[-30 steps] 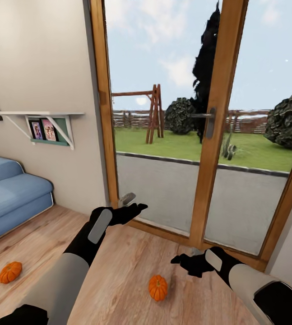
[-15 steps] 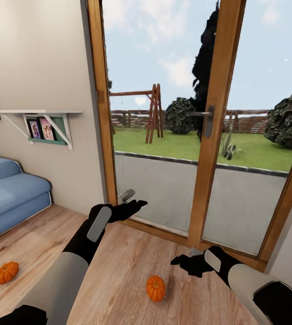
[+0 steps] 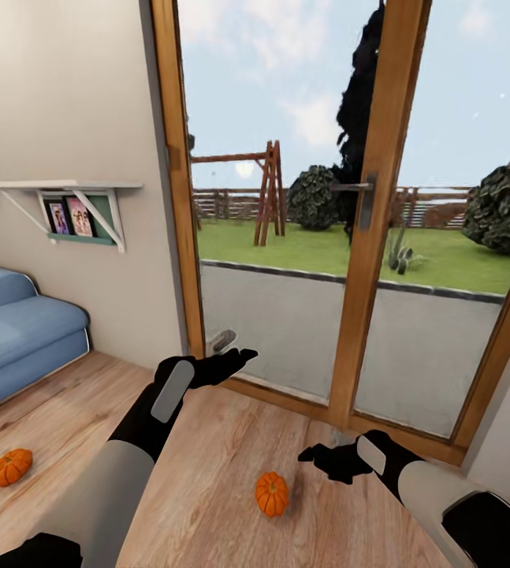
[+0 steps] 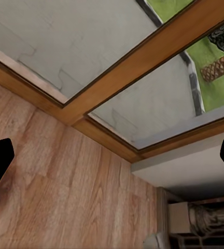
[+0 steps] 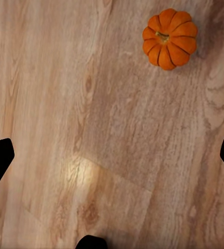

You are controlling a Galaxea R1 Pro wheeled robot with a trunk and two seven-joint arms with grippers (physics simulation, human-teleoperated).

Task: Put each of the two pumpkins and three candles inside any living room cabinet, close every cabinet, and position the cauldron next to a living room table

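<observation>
While both arms hang over the wood floor (image 3: pixel 207 473) by the glass door (image 3: pixel 365 237), left pincer (image 3: pixel 235 359) and right pincer (image 3: pixel 318 456) are spread wide, empty. Near pumpkin (image 3: pixel 272 494) lies on the floor before the door; far pumpkin (image 3: pixel 11 466) well apart, toward the sofa (image 3: pixel 18 331).

A wood-framed glass door (image 3: pixel 381 237) with a metal handle (image 3: pixel 362 207) looks out on a lawn, a wooden swing frame (image 3: pixel 266 193) and dark bushes. Left of it, a white wall shelf (image 3: pixel 57 188) holds framed photos above a blue sofa (image 3: pixel 18 335). The floor (image 3: pixel 207 473) is light wood planking.
</observation>
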